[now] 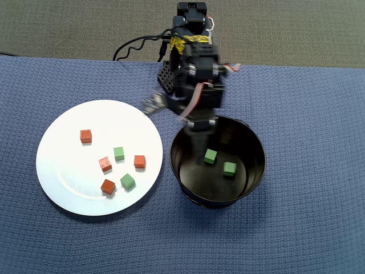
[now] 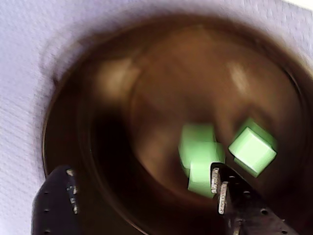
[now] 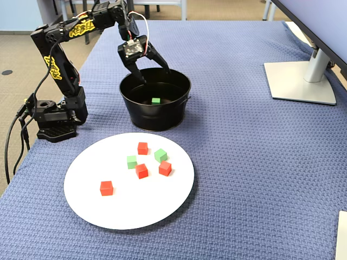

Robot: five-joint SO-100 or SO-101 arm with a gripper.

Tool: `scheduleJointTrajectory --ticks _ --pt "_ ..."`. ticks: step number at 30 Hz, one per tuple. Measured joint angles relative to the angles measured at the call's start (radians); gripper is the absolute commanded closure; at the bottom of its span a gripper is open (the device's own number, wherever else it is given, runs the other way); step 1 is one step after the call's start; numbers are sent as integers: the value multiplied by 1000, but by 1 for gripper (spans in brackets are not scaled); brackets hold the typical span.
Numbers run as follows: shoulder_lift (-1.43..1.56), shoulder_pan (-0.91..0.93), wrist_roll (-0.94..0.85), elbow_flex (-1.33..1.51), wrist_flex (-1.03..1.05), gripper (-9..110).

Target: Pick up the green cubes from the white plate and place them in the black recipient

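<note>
Two green cubes lie on the white plate among the orange-red ones. Two more green cubes rest on the bottom of the black recipient. My gripper hangs open over the recipient's rim on the arm side, holding nothing. The wrist view looks down into the recipient: one green cube is blurred, another lies to its right, and my gripper has its jaws spread wide. The fixed view shows my gripper above the recipient and one cube inside.
Several orange-red cubes share the plate. The arm's base stands at the blue cloth's edge, cables trailing behind it. A grey monitor stand sits at the far right of the fixed view.
</note>
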Motion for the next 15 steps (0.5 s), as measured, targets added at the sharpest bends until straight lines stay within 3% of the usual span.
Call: scheduleJointTrajectory --ticks 8,15 --pt "-64 523 -342 25 -115 70" --pt "-216 718 -765 67 -215 71"
